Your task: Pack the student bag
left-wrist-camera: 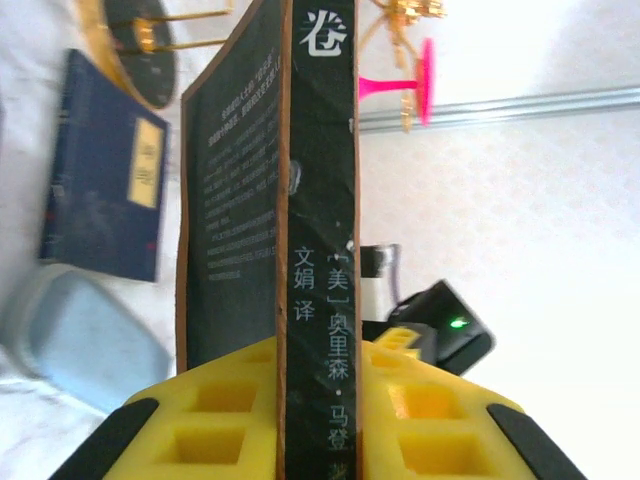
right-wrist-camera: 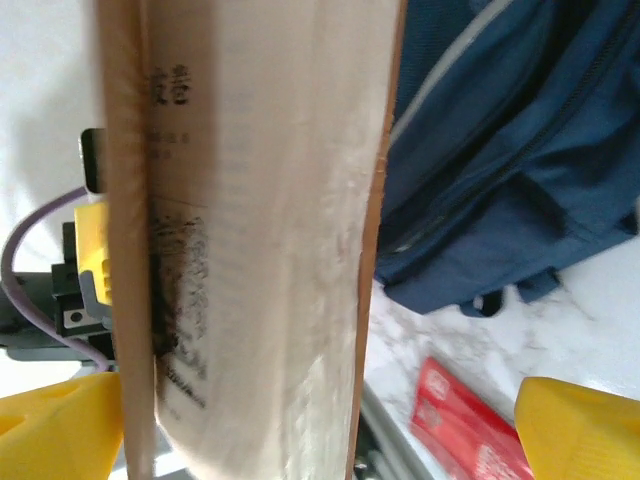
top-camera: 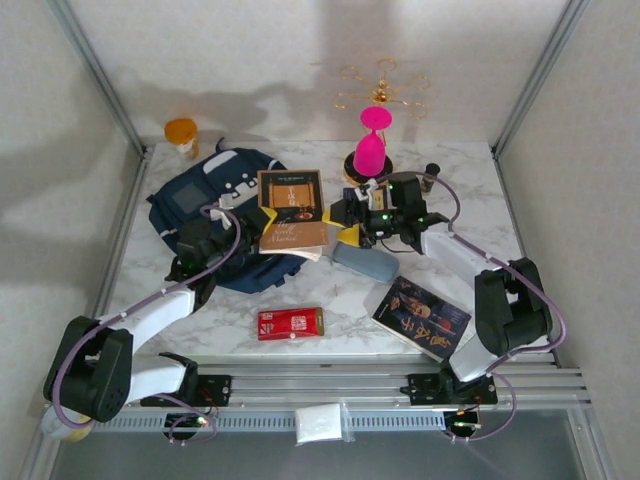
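Note:
The student bag (top-camera: 205, 215), a navy backpack with pale patches, lies at the table's left centre and also shows in the right wrist view (right-wrist-camera: 520, 150). A dark book with a brown border (top-camera: 292, 195) is held above its right side. My left gripper (top-camera: 255, 215) is shut on that book, and its yellow fingers (left-wrist-camera: 220, 420) clamp the spine (left-wrist-camera: 318, 250). My right gripper (top-camera: 345, 215) stands open at the book's other edge. Its fingertips (right-wrist-camera: 580, 430) are wide apart, with the page edges (right-wrist-camera: 260, 250) between them, close to the left finger.
The held book's lower part is tan. A light-blue pencil case (top-camera: 365, 262) is just right of it, a red packet (top-camera: 291, 323) and a dark book (top-camera: 421, 317) near the front. A pink goblet on a gold stand (top-camera: 371, 145) and an orange jar (top-camera: 181, 135) are at the back.

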{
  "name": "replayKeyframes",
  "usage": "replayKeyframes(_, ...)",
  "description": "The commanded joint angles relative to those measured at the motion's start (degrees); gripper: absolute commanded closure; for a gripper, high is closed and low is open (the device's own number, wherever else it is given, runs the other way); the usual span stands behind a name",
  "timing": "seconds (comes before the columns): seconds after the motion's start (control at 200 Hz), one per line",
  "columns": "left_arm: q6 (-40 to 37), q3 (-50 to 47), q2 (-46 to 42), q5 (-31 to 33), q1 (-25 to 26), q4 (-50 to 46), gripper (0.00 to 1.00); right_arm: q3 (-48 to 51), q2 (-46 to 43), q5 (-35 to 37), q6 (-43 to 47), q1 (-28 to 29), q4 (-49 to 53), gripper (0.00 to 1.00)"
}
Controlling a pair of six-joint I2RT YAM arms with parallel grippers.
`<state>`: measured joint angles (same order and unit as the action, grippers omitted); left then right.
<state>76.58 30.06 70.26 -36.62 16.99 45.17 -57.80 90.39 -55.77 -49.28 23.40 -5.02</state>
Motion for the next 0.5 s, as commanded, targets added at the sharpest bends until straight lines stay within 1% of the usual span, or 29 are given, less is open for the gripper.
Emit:
replayKeyframes(0.0,3.61,5.29,-2.44,-0.12,2.39,10.59,1.0,2.39,-2.21,-5.58,-11.35,0.52,-19.65,0.01)
replayKeyframes(0.11,3.82,8.02,-2.0,1.2,4.22,10.92,1.0,3.45,-2.24,-7.23,-18.88,0.62,-31.07,0.01)
replayKeyframes(0.16,4.1,8.93,-1.67,1.44,5.04,11.12,1.0,3.53,-1.94,-7.64,-21.31,0.6,-34.49,0.01)
replayKeyframes(0.265,5.87,9.55,-1.15,2.21,6.07,13.93,1.0,5.11,-1.54,-7.03,-25.85,0.67,-41.88,0.01)
replayKeyframes(0.32,6.57,9.83,-0.92,2.45,6.12,13.85,1.0,6.28,-1.61,-6.83,-29.3,0.64,-47.84,0.02)
replayKeyframes(0.395,6.0,9.66,-1.15,3.13,6.21,12.87,1.0,7.06,-1.66,-6.9,-34.83,0.83,-57.18,0.08)
replayKeyframes(0.451,3.26,10.24,-1.35,3.13,6.21,7.58,1.0,7.04,-1.87,-6.99,-38.03,0.81,-62.24,0.17)
replayKeyframes(0.496,0.52,10.82,-1.67,3.22,6.21,2.64,1.0,6.96,-2.34,-6.87,-39.5,0.84,-63.78,0.25)
